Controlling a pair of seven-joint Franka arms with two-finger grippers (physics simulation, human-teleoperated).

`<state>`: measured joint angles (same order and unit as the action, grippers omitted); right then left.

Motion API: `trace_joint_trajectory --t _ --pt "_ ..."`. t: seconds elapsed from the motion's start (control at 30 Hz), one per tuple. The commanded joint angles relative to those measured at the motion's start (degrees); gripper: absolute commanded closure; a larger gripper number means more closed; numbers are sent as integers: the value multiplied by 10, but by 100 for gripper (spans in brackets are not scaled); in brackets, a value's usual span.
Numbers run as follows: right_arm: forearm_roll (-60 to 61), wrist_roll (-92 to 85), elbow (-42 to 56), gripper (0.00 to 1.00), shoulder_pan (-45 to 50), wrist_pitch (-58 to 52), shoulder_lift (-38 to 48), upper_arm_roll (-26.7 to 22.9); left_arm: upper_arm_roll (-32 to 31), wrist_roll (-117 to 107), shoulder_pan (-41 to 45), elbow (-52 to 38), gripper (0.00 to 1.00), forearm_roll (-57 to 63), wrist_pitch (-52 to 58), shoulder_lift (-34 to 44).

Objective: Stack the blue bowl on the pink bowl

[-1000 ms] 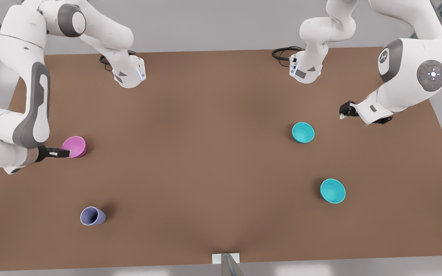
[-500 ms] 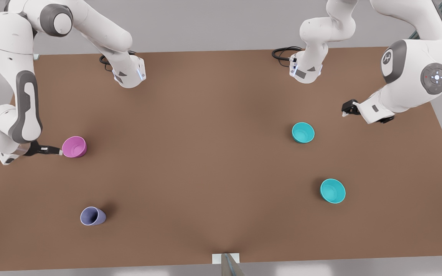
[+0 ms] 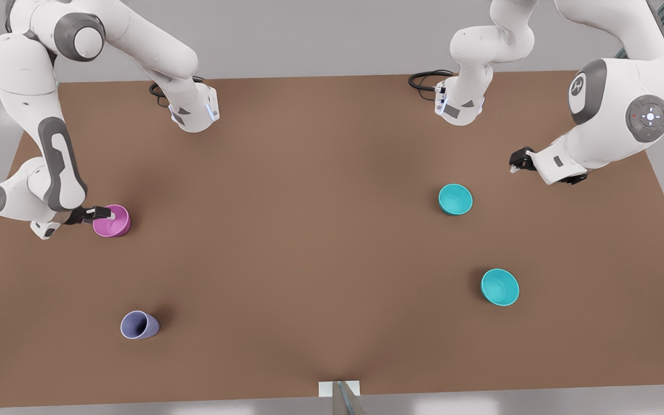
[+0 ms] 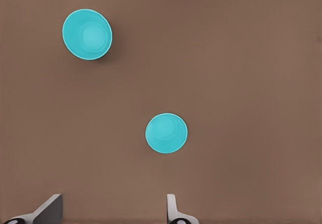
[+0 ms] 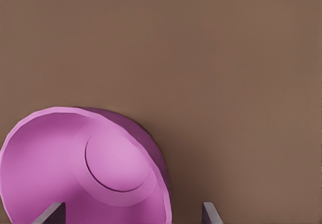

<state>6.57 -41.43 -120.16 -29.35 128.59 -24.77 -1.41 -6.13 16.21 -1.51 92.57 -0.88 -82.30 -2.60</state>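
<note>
**Right gripper at the pink bowl, blue bowl not yet taken**

The right gripper (image 3: 108,215) is at the rim of the pink bowl (image 3: 114,222), on the side toward the front view's left. Its fingers are spread. In the right wrist view one finger (image 5: 50,213) seems to be over the inside of the bowl and the other finger (image 5: 211,213) outside the wall, so it is not pinching anything.

The blue bowl (image 3: 455,199) stands upright on the table (image 3: 309,259), well apart from the pink bowl, toward the front view's right. It is plain teal, round and open upward. The left gripper (image 3: 514,166) hovers beyond the blue bowl, still farther from the pink bowl, also with spread fingers and holding nothing.

I judge two risks. If the right gripper presses or lifts here, the light pink bowl can tip or slide, and the stacking place is lost. Also, a brighter turquoise bowl (image 3: 500,287) stands near the blue one and looks almost the same, so the left gripper could take the wrong bowl.
</note>
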Motion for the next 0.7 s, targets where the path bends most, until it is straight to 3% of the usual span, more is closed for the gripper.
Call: trace_joint_trajectory --t 0.0,0.07,0.17,0.27,0.4,0.47,0.5,0.6,0.67 --pt "2 -121 2 1 0 18 -2 0 0 8 -1 0 0 0 1 1" --pt "2 -122 4 12 -1 21 -8 0 0 8 -1 0 0 0 1 1" --pt "1 -140 9 54 -7 27 -17 -1 0 8 -1 0 0 0 1 1" --pt "1 -150 19 79 -7 28 -19 0 -1 8 -1 0 0 0 7 1" --pt "13 -144 48 79 -2 -10 -11 18 -1 8 -1 0 0 0 10 1" --pt "68 -126 80 79 18 -101 19 48 -1 8 -1 0 0 0 10 1" --pt "114 -71 120 79 76 -164 22 49 -1 8 -1 0 0 0 10 1" --pt "172 123 147 79 240 -156 24 48 -1 8 -1 0 0 0 10 1" --pt "202 371 197 79 370 -114 -12 48 -1 8 -1 0 0 0 10 1"
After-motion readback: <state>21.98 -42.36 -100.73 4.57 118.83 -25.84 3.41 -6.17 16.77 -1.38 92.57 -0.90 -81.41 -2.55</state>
